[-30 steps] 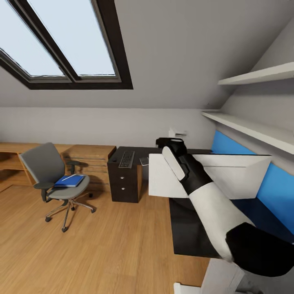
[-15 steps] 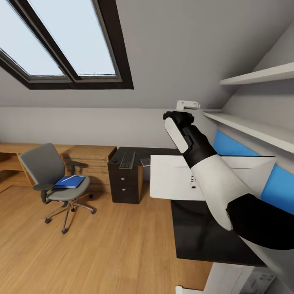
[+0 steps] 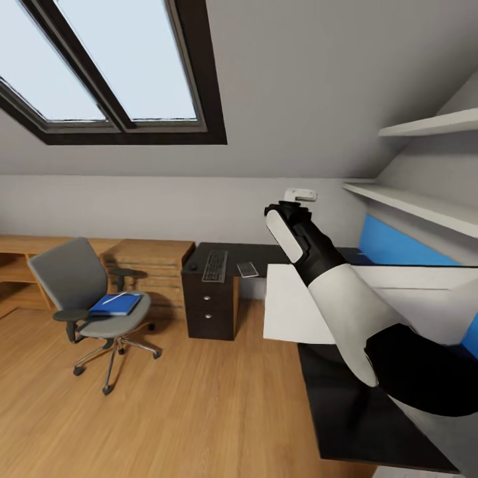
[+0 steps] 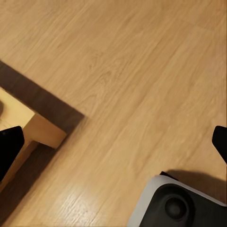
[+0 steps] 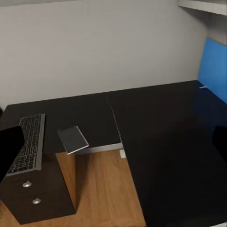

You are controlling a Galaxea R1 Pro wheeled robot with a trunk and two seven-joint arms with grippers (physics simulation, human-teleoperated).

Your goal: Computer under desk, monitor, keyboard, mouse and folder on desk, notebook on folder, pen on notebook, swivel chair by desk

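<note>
The grey swivel chair (image 3: 83,285) stands on the floor at the left, with the blue folder (image 3: 116,304) on its seat and the white pen (image 3: 111,299) on the folder. On the black desk (image 3: 255,252), over the drawer unit, lie the mouse (image 3: 193,267), the keyboard (image 3: 214,265) and a small grey notebook (image 3: 247,269). The monitor (image 3: 289,315) stands on the desk's near wing, its white back toward me. My right gripper (image 5: 113,146) is raised above the desk, open and empty. My left gripper (image 4: 113,144) hangs open over the floor. The computer is out of view.
A low light-wood cabinet (image 3: 153,255) runs along the wall behind the chair. White shelves (image 3: 425,212) and a blue panel (image 3: 398,249) line the right wall. A light-wood furniture corner (image 4: 42,132) and my base (image 4: 179,203) are near the left gripper.
My right arm rose from the monitor's top edge, then dropped slightly. The camera has moved closer, so the desk and monitor sit further right in the picture.
</note>
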